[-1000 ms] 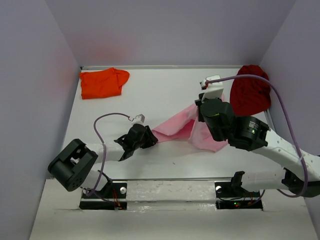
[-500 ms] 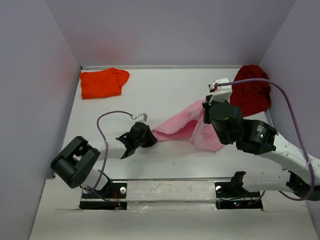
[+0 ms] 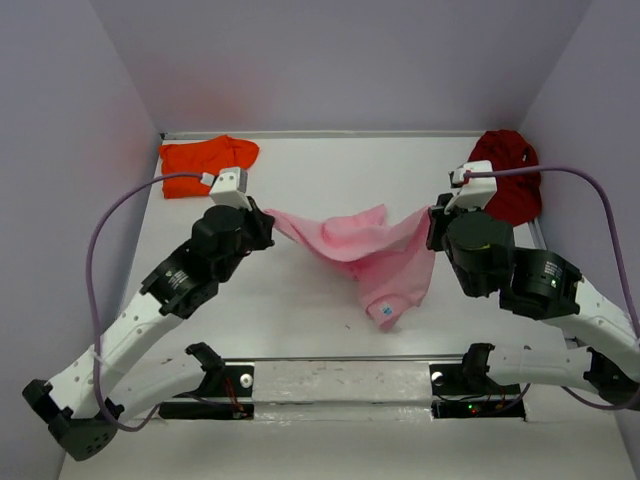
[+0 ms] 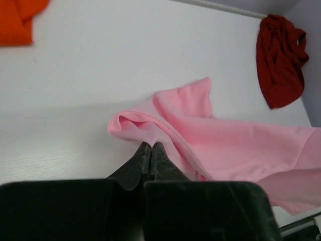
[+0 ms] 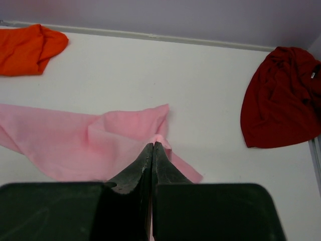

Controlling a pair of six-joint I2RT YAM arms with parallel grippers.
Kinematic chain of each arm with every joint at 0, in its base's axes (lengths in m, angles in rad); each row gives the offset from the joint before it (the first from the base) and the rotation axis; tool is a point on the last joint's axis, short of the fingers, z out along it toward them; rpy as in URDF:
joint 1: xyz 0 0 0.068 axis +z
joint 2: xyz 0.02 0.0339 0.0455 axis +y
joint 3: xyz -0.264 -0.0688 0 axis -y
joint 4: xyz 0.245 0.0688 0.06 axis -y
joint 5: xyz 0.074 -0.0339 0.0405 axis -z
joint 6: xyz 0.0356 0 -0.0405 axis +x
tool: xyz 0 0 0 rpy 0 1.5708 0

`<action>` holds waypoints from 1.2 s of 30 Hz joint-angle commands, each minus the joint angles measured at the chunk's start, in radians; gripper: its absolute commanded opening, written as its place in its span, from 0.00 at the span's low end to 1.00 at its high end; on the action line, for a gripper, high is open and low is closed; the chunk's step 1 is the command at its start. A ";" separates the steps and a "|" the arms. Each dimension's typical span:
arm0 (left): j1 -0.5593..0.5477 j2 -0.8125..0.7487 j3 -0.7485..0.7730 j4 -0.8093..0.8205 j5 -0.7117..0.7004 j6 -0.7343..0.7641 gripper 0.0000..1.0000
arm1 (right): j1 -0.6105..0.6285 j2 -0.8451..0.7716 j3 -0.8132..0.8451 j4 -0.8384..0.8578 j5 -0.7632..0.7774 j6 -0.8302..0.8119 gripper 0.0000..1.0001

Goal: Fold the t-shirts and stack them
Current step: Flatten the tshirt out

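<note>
Top external: stretched pink t-shirt (image 3: 380,262)

White desk (image 3: 320,185) sitting inside pale lilac walls (image 3: 340,60)
Walls are rising along the desk's far, left and right edges; a thin grey strip (image 3: 350,133) is running along its far edge.

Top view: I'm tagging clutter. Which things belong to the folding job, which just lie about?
Job: light pink cloth t-shirt, held by left gripper and right gripper; bright orange cloth t-shirt; dark red cloth t-shirt.
Lying about: none; only the white table.
</note>
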 commanded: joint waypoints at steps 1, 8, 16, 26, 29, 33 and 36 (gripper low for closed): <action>-0.003 -0.074 0.118 -0.196 -0.192 0.112 0.00 | -0.005 -0.047 0.022 -0.040 0.009 0.068 0.00; -0.003 -0.237 0.198 -0.174 -0.291 0.314 0.00 | -0.005 -0.150 0.036 -0.004 0.031 0.006 0.00; -0.003 -0.207 0.379 -0.155 -0.279 0.429 0.00 | -0.005 -0.076 0.260 0.102 -0.014 -0.219 0.00; -0.003 -0.134 0.412 -0.091 -0.193 0.397 0.00 | -0.005 -0.046 0.092 0.089 -0.143 -0.046 0.00; -0.003 -0.168 0.292 -0.065 -0.182 0.364 0.00 | -0.005 -0.030 -0.080 0.084 -0.213 0.101 0.00; -0.003 -0.200 0.166 -0.040 -0.155 0.311 0.00 | -0.005 0.022 -0.201 0.105 -0.262 0.219 0.00; -0.003 -0.182 0.103 -0.024 -0.116 0.281 0.00 | -0.005 0.034 -0.247 0.130 -0.235 0.250 0.00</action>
